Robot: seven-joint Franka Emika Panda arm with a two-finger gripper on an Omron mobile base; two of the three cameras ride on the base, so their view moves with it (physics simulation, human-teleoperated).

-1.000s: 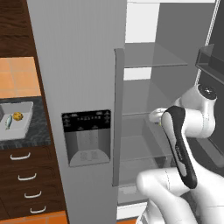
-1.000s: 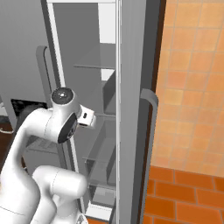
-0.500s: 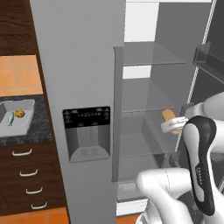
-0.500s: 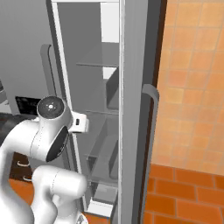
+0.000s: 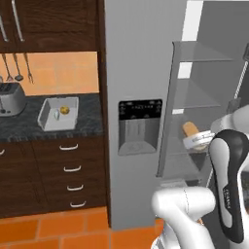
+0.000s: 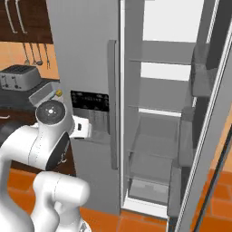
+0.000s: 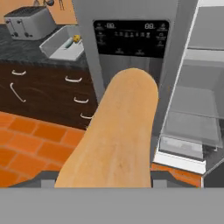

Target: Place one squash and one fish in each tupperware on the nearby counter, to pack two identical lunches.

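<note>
Gripper [image 5: 194,138] of the white arm is clamped around a tan oblong squash [image 7: 114,135], which sticks out past the fingers in the hand view; in the left base view the squash pokes up just in front of the open grey fridge [image 5: 204,97]. Landmark: the fridge's black dispenser panel [image 5: 140,111]. Squash is held right of that panel, at about its height. Well left of the panel, on the black speckled counter [image 5: 29,129], sits a shallow light grey-white tupperware tray [image 5: 58,114] with a small yellow-orange squash [image 5: 64,110] and a pale slim fish [image 5: 56,114] inside. A silver toaster [image 5: 10,98] stands further left.

Progress, as a judgement: one lunch looks packed; the second squash is in hand and not yet delivered; second tray and second fish can't be made out.

Versus half a second earlier: both base views have swung left, so the counter fills more of the frame — camera move, not the things. Squash remains gripped.
</note>
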